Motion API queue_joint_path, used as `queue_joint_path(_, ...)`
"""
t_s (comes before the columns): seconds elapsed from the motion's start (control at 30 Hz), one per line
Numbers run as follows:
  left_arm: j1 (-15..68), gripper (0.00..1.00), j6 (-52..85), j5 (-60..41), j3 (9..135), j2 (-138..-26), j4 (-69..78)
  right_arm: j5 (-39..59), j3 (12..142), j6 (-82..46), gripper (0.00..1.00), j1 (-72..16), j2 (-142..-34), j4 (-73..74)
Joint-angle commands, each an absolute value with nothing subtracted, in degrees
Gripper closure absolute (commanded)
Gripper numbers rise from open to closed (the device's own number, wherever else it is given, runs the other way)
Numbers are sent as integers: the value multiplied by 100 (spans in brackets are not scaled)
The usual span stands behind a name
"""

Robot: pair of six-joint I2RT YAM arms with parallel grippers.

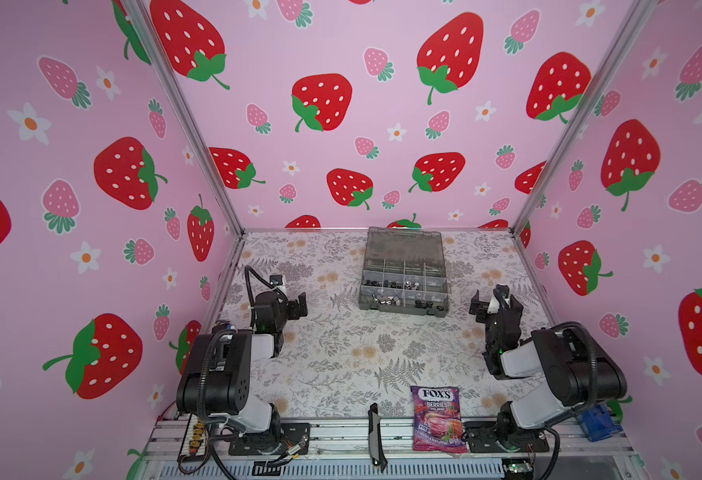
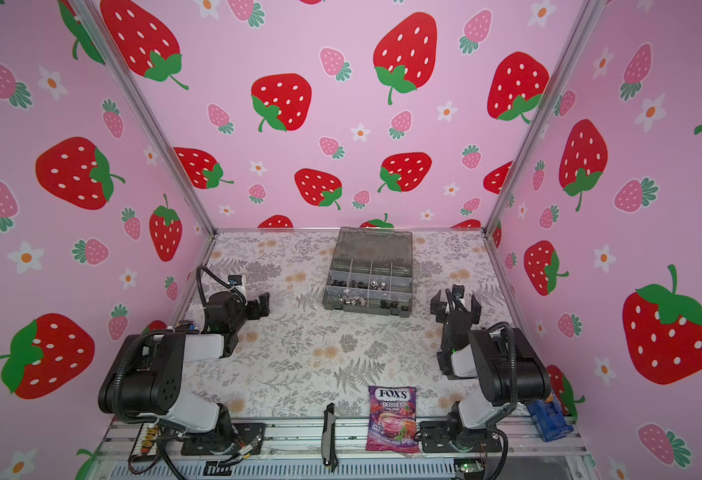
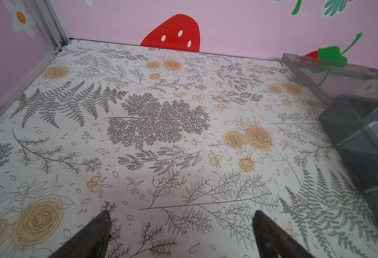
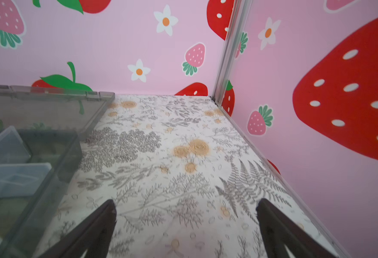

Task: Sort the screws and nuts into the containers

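Smoky grey translucent plastic organiser box (image 1: 403, 311), far centre: tiny black screws (image 1: 423, 304) and silver nuts (image 1: 387, 300) mingled in near compartments. Left gripper (image 3: 181, 213), right gripper (image 4: 187, 201): fingers spread, empty. Risk: pieces slipping; dividers blocking fingers.

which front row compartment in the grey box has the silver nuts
The left-end compartment of the front row: a cluster of silver nuts lies there, while the front compartments to its right show only black pieces.
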State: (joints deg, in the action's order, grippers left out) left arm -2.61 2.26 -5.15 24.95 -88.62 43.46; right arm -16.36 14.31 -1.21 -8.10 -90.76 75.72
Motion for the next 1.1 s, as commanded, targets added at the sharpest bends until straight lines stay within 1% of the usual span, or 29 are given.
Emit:
queue_joint_path(0.0, -251, 1, 123, -556, 2593, -8884, 4414, -395, 1598, 15, 0, -606, -9030, 7037)
queue_joint_path(0.13, -253, 1, 126, -549, 2594, -8878, 4413, 483, 1464, 151, 0, -440, -9016, 7257)
queue_joint_path(0.27, -242, 1, 127, -545, 2602, -8882, 4413, 494, 1450, 167, 0, -427, -8987, 7277)
queue_joint_path(0.3, -232, 1, 123, -527, 2602, -8882, 4413, 428, 1455, 141, 0, -437, -8991, 7279)
queue_joint_path(0.37, -215, 1, 114, -473, 2602, -8879, 4397, -398, 1557, -172, 0, -445, -9019, 7133)
queue_joint_path(0.43, -215, 1, 108, -468, 2603, -8879, 4395, -1104, 1440, -261, 0, -600, -9009, 7327)
queue_joint_path(0.47, -218, 1, 113, -466, 2602, -8880, 4395, -1183, 1428, -260, 0, -624, -9010, 7371)
queue_joint_path(1.07, -209, 1, 106, -466, 2610, -8892, 4395, -1239, 1433, -261, 0, -639, -9001, 7339)
